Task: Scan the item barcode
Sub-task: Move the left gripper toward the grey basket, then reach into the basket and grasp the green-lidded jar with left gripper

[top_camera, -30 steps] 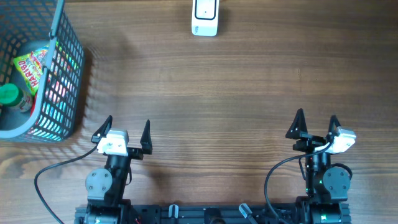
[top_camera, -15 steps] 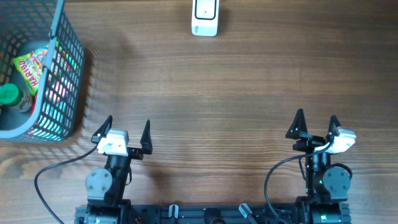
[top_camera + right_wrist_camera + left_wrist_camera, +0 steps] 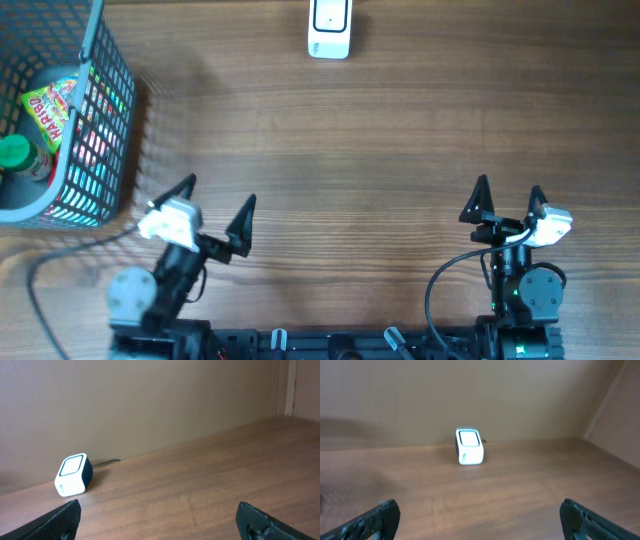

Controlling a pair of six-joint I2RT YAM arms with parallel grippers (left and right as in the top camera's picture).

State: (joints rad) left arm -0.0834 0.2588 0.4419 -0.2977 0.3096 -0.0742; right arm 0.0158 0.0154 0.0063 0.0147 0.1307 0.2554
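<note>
Overhead puts the likely items in the mesh basket (image 3: 104, 150) at the far left of the surface (image 3: 360, 140): a bright sweets bag (image 3: 47, 108) and, beside it, a green-capped bottle (image 3: 13, 153). Which one is to be scanned I cannot tell, and no barcode shows. The scanner (image 3: 330, 28) stands at the far edge, well apart from the basket. Left jaws and right jaws both stand wide apart and hold nothing, near the front edge; the left ones are angled away from the basket.

By its look the bag is light, soft and crinkly, with slick film that will likely slide and buckle. I would pinch it at a flat sealed edge, not across the puffed middle. The bottle looks stiff and should take a firm grip round its body below the cap.

Only the overhead view shows the basket and its contents; neither wrist view does. Left wrist shows the scanner (image 3: 469, 446) with its window lit. Right wrist shows it (image 3: 74, 475) from the side, with a thin cable (image 3: 106, 462) running off behind it
</note>
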